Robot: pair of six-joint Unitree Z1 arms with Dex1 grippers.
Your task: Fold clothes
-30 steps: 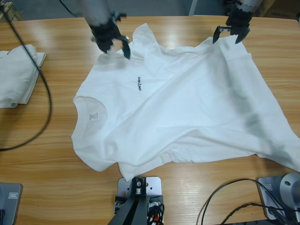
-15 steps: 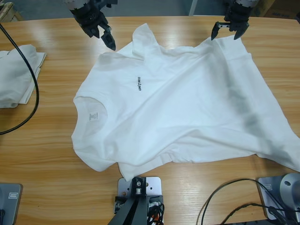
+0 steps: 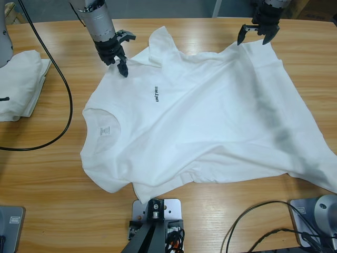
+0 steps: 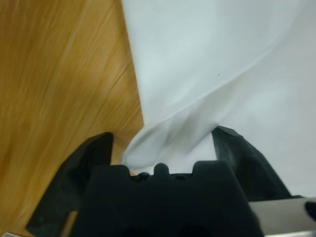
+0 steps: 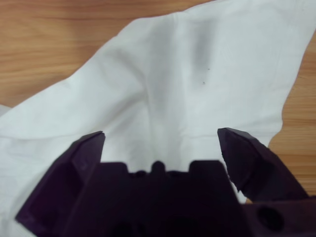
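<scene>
The white fabric T-shirt with small black chest lettering [image 3: 200,121] lies unfolded mid-frame; both hands gape wide over its upper edge, left hand [image 3: 117,55] and right hand [image 3: 256,36] gripping nothing. Folding is unstarted; a folded white garment [image 3: 18,84] sits at far left.

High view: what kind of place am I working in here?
Probably a robotics lab bench: a long wooden table, loose black cables across it, a white T-shirt spread flat, a folded white shirt aside.

In the upper left of the frame, a ribbed silver-grey forearm [image 3: 97,20] ends in a black tool [image 3: 125,52] with two pointed jaws. A thin black cable [image 3: 67,100] trails below it. At the upper right is a second tool [image 3: 254,40], equally black.
</scene>
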